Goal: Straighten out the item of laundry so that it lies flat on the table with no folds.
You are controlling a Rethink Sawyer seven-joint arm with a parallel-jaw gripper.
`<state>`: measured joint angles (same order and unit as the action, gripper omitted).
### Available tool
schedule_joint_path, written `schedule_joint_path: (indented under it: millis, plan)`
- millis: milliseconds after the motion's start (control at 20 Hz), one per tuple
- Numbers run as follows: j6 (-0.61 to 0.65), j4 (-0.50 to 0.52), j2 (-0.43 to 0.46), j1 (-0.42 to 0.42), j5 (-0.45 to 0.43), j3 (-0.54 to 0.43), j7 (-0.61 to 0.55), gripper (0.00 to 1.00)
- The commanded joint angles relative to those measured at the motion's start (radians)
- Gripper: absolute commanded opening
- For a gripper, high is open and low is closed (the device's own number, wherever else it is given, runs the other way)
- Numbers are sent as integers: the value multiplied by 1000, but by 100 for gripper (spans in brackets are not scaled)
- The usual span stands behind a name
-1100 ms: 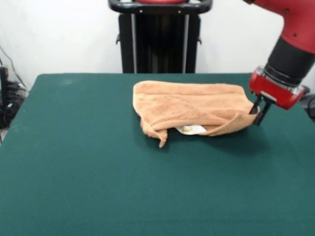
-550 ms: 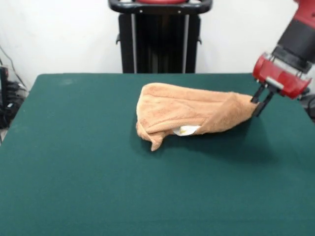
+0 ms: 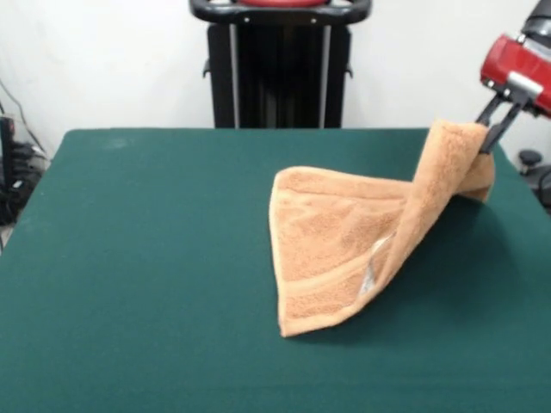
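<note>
Front view count: one towel [image 3: 344,237], one gripper [image 3: 491,129], one table [image 3: 138,258].
Towel axis: near corner to raised far-right corner.
Gripper: clamped on raised corner.

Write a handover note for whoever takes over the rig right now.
Tool: shut on one corner of the towel, held up above the table near its right edge in the front view.
Towel: that end hangs from the tool; the rest trails down and lies on the cloth, white label showing.
Done: corner gripped and raised.
Left: spread it, set it down flat without folds, release.
</note>
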<state>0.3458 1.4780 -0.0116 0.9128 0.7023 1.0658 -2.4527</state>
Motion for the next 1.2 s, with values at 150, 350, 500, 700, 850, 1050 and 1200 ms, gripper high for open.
schedule_joint_path:
  millis: [150, 350, 500, 700, 850, 1050, 1200]
  plan:
    - [-128, 177, 41, 38, 58, 6, -367, 0]
    - [-263, 243, -58, -25, 14, -128, -319, 0]
    - [-383, 263, -119, -101, -47, -242, -269, 0]
    - [-471, 268, -137, -155, -77, -314, -278, 0]
    - [-482, 250, -122, -164, -62, -327, -286, 0]
    - [-514, 217, -118, -193, -51, -382, -289, 0]
    - [-537, 190, -137, -235, -70, -439, -275, 0]
